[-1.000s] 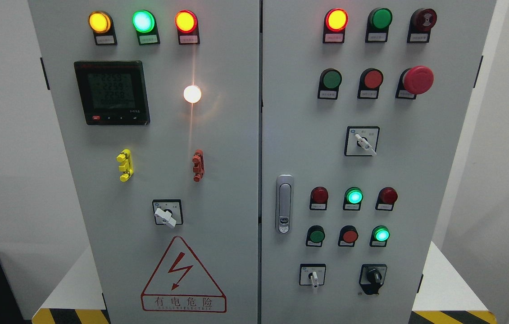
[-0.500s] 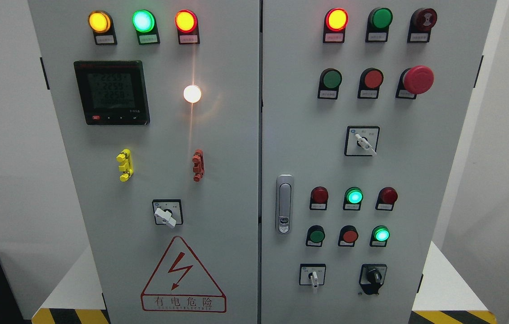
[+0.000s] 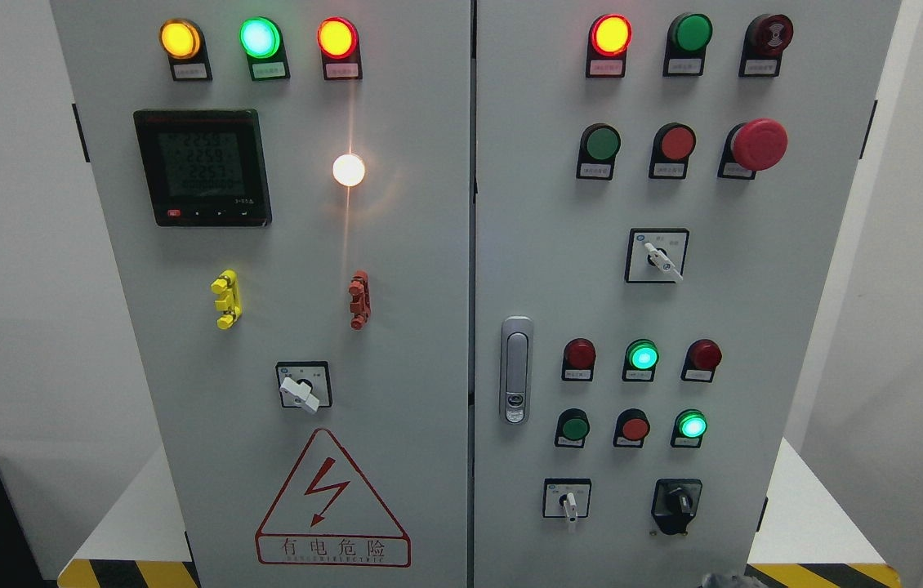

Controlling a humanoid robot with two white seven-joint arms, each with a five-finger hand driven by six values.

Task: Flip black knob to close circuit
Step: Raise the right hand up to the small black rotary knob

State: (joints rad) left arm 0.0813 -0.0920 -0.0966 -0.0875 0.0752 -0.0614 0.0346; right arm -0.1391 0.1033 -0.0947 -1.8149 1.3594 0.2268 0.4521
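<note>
Black knob, low on the right door of the grey cabinet, handle roughly upright, slightly tilted; white switch to its left, green lamp above; hand barely showing at bottom edge below, fingers indiscernible.

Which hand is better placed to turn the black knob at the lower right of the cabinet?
Probably the right. The black knob sits low on the right door, and something grey, perhaps a hand, shows at the bottom edge just below it. No left hand is in view.
</note>
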